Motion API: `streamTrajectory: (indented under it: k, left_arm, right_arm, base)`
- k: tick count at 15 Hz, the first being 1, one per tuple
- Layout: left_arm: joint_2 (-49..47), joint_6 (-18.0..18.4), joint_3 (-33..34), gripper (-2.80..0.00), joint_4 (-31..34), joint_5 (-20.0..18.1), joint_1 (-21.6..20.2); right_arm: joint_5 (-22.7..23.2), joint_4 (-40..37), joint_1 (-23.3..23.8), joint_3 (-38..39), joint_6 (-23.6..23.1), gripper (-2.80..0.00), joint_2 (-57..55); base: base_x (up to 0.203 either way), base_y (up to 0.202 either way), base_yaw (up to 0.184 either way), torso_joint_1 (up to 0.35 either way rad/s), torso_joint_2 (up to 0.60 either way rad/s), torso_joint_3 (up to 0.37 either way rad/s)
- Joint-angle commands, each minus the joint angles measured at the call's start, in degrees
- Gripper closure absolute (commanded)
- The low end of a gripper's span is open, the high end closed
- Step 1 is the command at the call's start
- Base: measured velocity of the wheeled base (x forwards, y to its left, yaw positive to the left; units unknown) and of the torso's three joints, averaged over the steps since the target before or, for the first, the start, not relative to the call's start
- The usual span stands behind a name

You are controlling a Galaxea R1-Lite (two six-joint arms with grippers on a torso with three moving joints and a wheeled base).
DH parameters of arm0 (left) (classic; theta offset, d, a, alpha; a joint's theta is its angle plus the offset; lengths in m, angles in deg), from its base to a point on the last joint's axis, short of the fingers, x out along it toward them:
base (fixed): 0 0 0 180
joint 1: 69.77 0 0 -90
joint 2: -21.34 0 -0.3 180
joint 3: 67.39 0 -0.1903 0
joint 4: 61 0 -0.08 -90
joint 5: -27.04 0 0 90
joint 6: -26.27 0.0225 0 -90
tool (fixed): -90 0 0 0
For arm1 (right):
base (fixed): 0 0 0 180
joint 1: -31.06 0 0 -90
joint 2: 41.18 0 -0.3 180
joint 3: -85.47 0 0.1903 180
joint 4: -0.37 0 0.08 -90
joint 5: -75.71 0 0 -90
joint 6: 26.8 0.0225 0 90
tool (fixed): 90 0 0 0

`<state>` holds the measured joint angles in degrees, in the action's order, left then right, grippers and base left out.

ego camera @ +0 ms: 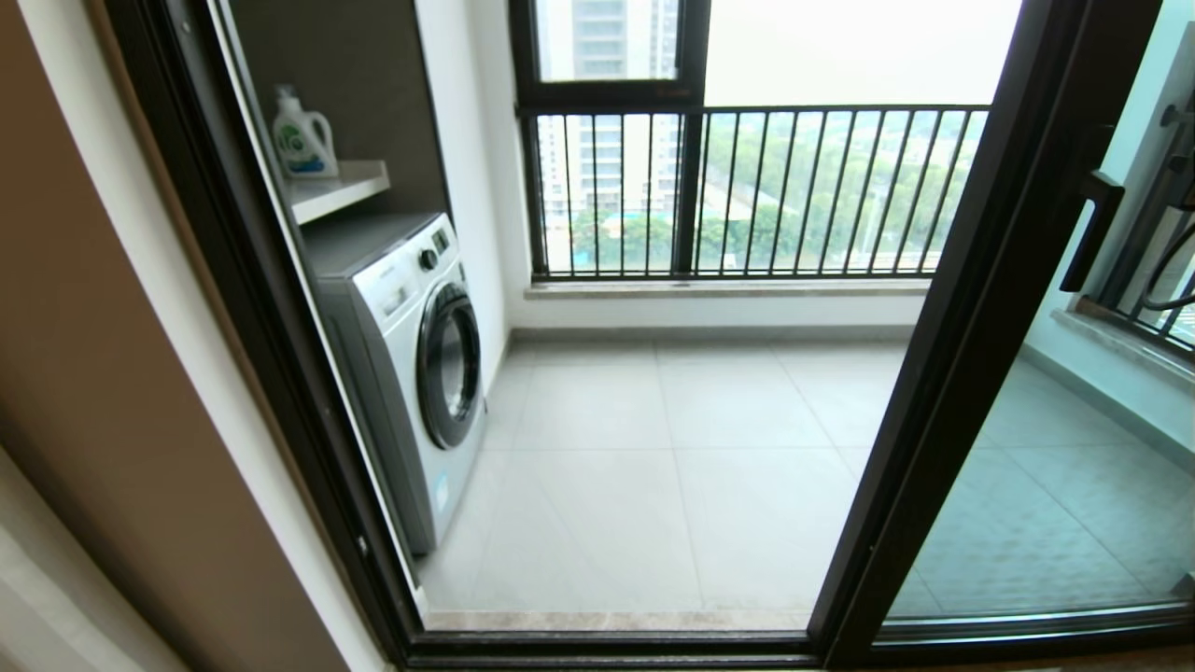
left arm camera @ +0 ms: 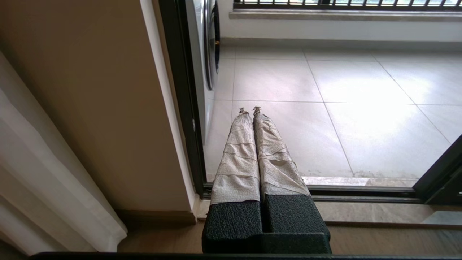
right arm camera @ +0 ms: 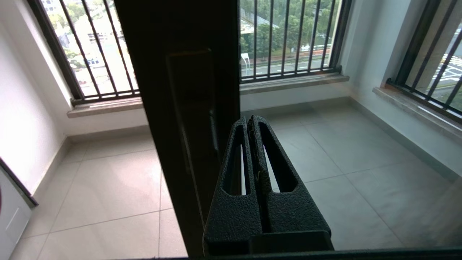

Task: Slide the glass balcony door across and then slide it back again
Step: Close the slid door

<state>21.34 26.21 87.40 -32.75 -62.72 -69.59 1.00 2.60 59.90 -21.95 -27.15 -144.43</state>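
The glass balcony door (ego camera: 971, 308) stands at the right of the opening, its dark upright slanting through the head view, with its latch handle (ego camera: 1092, 229) on the glass side. In the right wrist view the door upright (right arm camera: 151, 108) and its handle (right arm camera: 191, 97) fill the middle. My right gripper (right arm camera: 251, 121) is shut and empty, right beside the handle; whether it touches the frame I cannot tell. My left gripper (left arm camera: 249, 109), its fingers wrapped in pale tape, is shut and empty, low by the left door jamb (left arm camera: 182, 97) above the sill.
A white washing machine (ego camera: 420, 355) stands inside the balcony at the left, under a shelf with a detergent bottle (ego camera: 301, 135). A black barred railing (ego camera: 747, 196) closes the far side. The floor track (left arm camera: 361, 191) runs along the threshold. A white curtain (left arm camera: 43, 187) hangs by the left wall.
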Motion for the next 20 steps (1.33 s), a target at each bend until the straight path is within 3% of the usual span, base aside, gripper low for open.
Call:
streamTrajectory:
  k: [1,6,12,20]
  left_arm:
    - [-0.1,0.0,0.0,0.00,0.0,0.0,0.0]
    - [-0.1,0.0,0.0,0.00,0.0,0.0,0.0]
    - [-0.1,0.0,0.0,0.00,0.0,0.0,0.0]
    - [-0.1,0.0,0.0,0.00,0.0,0.0,0.0]
  right_arm:
    - [2.1,0.2,3.0,1.3,0.1,0.00,-0.3]
    - [3.0,0.2,4.3,2.6,0.2,0.00,-2.5]
    - [2.7,1.6,2.9,-2.2,0.6,0.00,-7.9]
    - [1.5,1.6,-3.8,-4.7,1.1,0.00,-10.3]
  base:
    - [0.000,0.000,0.000,0.000,0.00,0.000]
    - [0.000,0.000,0.000,0.000,0.00,0.000]
    - [0.000,0.000,0.000,0.000,0.00,0.000]
    - [0.000,0.000,0.000,0.000,0.00,0.000]
